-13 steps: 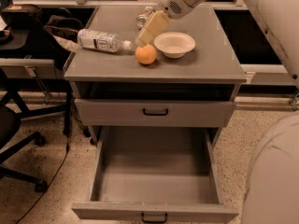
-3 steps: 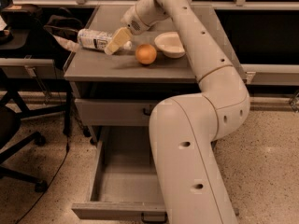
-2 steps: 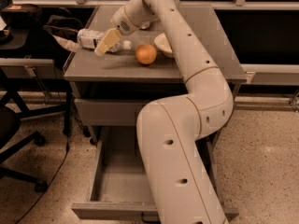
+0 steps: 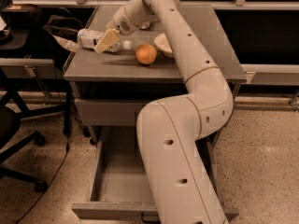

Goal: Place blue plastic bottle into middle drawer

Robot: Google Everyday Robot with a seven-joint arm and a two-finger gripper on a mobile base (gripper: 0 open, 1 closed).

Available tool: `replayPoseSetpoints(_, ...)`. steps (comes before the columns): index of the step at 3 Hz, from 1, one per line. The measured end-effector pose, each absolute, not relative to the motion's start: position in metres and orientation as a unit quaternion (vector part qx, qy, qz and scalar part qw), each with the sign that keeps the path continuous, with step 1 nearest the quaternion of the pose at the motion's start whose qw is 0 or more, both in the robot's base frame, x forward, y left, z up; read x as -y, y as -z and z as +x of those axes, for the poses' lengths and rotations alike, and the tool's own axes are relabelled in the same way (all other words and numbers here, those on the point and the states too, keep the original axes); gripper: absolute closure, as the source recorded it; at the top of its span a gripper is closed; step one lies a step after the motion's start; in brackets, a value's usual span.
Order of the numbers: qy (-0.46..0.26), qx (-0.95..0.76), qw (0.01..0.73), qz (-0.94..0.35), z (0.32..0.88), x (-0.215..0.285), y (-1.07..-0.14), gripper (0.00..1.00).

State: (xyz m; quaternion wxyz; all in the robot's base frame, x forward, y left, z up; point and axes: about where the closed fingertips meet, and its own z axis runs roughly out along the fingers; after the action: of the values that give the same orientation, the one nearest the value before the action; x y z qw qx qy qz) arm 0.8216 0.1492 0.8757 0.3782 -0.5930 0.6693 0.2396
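Note:
The blue plastic bottle (image 4: 88,37) lies on its side at the far left of the grey cabinet top, with its white cap pointing right toward the orange (image 4: 146,54). My gripper (image 4: 107,41) is right over the bottle's middle, at or just above it, and hides part of it. The middle drawer (image 4: 96,173) is pulled open at the bottom of the view. My white arm crosses in front of it and hides most of its right half.
A white bowl (image 4: 163,43) sits right of the orange, partly behind my arm. A shallower closed drawer front (image 4: 103,111) lies above the open one. A black office chair (image 4: 11,125) and a desk stand at the left. Dark clutter lies behind the bottle.
My gripper has moved left along the cabinet top, from beside the orange and bowl to over the bottle. The bottle, orange and bowl have not moved.

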Motion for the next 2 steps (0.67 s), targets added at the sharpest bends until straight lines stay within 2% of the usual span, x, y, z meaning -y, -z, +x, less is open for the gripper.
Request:
replayPoseSetpoints(1, -0.24, -0.669, 0.378, -0.593, 0.8216, -0.1492, -0.8756, 0.5)
replayPoseSetpoints(2, -0.24, -0.669, 0.378, -0.593, 0.8216, -0.1493, -0.8756, 0.81)
